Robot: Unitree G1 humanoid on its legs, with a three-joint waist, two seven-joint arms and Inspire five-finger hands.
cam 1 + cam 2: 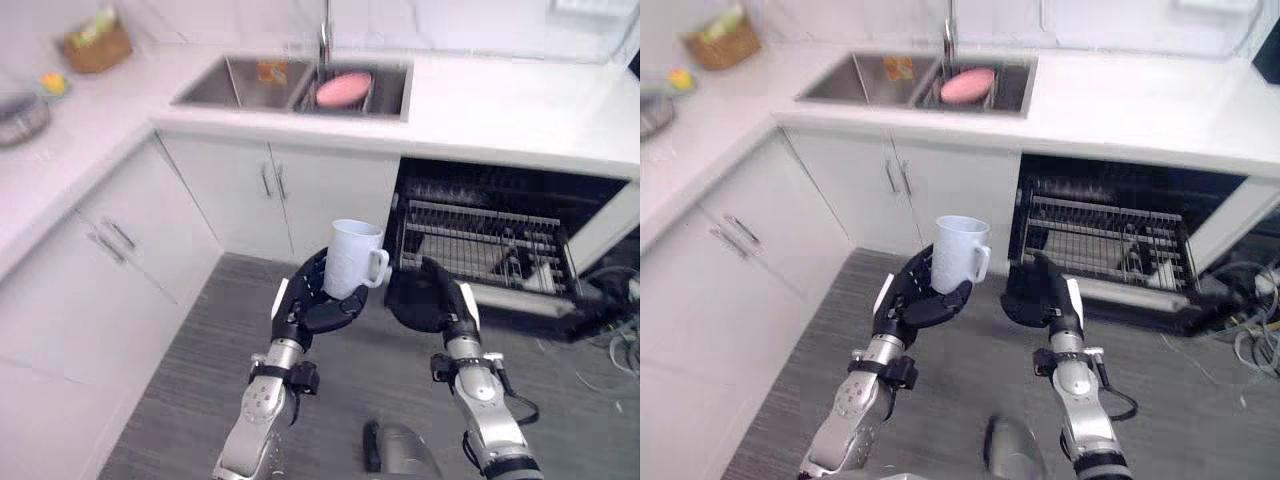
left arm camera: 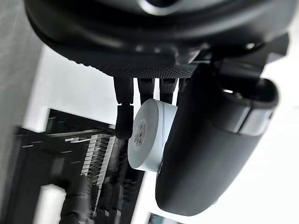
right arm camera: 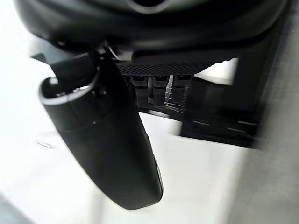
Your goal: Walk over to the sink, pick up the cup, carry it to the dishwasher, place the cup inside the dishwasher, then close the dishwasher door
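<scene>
Kitchen corner: white counter [image 1: 500,105] with sink [image 1: 225,85] set in it, dishwasher [image 1: 480,185] open under the counter, wire rack [image 1: 480,235] sticking out over grey floor [image 1: 200,400]. White cup [image 1: 352,258] sits upright in left hand [image 1: 312,305], fingers and thumb curled round its lower body, handle facing right hand [image 1: 432,298]. Right hand is just beside the cup, fingers relaxed, holding nothing

The white counter [image 1: 500,100] runs in an L along two walls. A steel sink [image 1: 210,85] is sunk into the far run, with a pink dish [image 1: 343,88] inside it. A woven basket [image 1: 97,45] stands in the corner. Along the left run lie a small yellow thing [image 1: 53,83] and a round grey dish [image 1: 20,118]. The floor [image 1: 200,400] below is grey plank.
</scene>
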